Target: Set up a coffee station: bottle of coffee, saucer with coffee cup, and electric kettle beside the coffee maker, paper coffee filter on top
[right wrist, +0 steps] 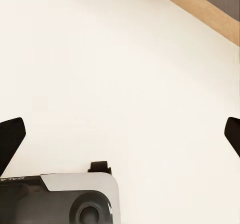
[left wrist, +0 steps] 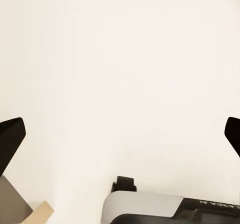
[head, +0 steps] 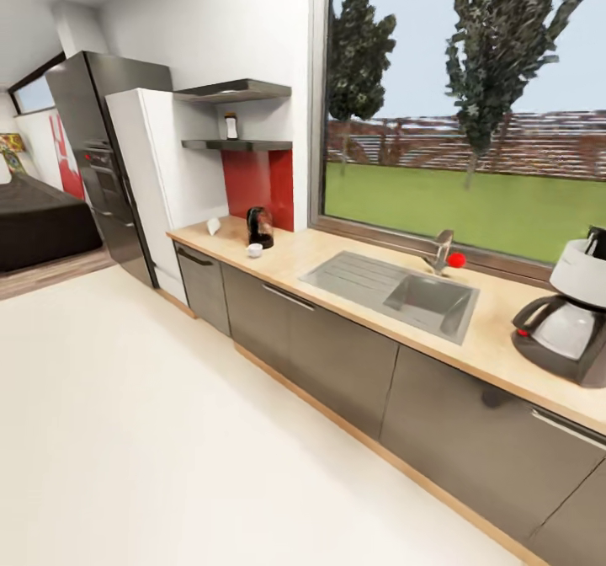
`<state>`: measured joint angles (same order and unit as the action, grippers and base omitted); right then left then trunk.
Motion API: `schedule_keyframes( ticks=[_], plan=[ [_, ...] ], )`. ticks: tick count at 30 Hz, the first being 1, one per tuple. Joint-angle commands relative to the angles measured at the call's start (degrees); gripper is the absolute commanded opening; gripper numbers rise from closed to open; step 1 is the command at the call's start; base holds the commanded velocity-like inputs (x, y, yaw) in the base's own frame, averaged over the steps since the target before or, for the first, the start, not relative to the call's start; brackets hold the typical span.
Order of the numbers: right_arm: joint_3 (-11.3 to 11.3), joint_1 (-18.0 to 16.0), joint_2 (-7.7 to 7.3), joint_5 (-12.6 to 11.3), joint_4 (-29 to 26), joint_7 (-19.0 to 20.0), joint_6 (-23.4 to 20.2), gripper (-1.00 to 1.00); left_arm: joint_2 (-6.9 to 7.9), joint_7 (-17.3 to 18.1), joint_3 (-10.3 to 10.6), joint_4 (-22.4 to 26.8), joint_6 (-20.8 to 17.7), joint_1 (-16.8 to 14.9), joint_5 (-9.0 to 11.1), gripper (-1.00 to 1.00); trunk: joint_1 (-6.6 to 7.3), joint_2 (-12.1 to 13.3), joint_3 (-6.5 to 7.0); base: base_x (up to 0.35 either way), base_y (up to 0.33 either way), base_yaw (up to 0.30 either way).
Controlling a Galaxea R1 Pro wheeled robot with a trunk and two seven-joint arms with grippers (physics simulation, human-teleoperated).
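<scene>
So the kitchen tabletop [head: 497, 343] runs the whole length under the big window, light beige with a wood edge over grey cabinets, steel sink [head: 396, 292] set in around the middle with a tap [head: 439, 252] behind it and a little red ball [head: 456, 259] just beside the tap.

The coffee maker [head: 568, 313] sits at the near end of the tabletop, partly cut off by the frame, glass carafe under the white filter housing. Way down at the far end, close to the red backsplash, there's the electric kettle [head: 259, 227], with the coffee cup [head: 254, 250] just in front of it near the front edge. The paper coffee filter [head: 214, 226] lies at the far corner by the white cabinet. A small bottle [head: 231, 125] stands on the lower wall shelf [head: 240, 144] above that end; too small to make out details.

Both wrist cams just look down at the pale floor. Left gripper [left wrist: 120, 139] fingers are spread wide, holding nothing. Same for the right gripper [right wrist: 120, 139], with a strip of cabinet base in one corner.
</scene>
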<state>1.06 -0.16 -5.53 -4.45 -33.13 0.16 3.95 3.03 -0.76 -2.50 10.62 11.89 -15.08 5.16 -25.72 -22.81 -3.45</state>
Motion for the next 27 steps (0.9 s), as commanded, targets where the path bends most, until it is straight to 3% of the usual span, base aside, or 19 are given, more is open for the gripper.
schedule_keyframes(
  ticks=[1, 27],
  plan=[
    [0.0, 0.0, -0.01, -0.5, 0.0, 0.0, 0.2, 1.00, 0.00, 0.1, 0.0, -0.1, 0.2, -0.1, 0.6, 1.00, -0.07, -0.1, -0.12, 0.338, 0.000, 0.275],
    [-0.1, 0.0, -0.01, -0.5, 0.0, 0.1, 0.2, 1.00, 0.05, 0.1, 0.0, -0.1, 0.2, -0.1, 0.7, 1.00, -0.07, -0.1, -0.12, 0.338, 0.066, 0.275]
  ],
)
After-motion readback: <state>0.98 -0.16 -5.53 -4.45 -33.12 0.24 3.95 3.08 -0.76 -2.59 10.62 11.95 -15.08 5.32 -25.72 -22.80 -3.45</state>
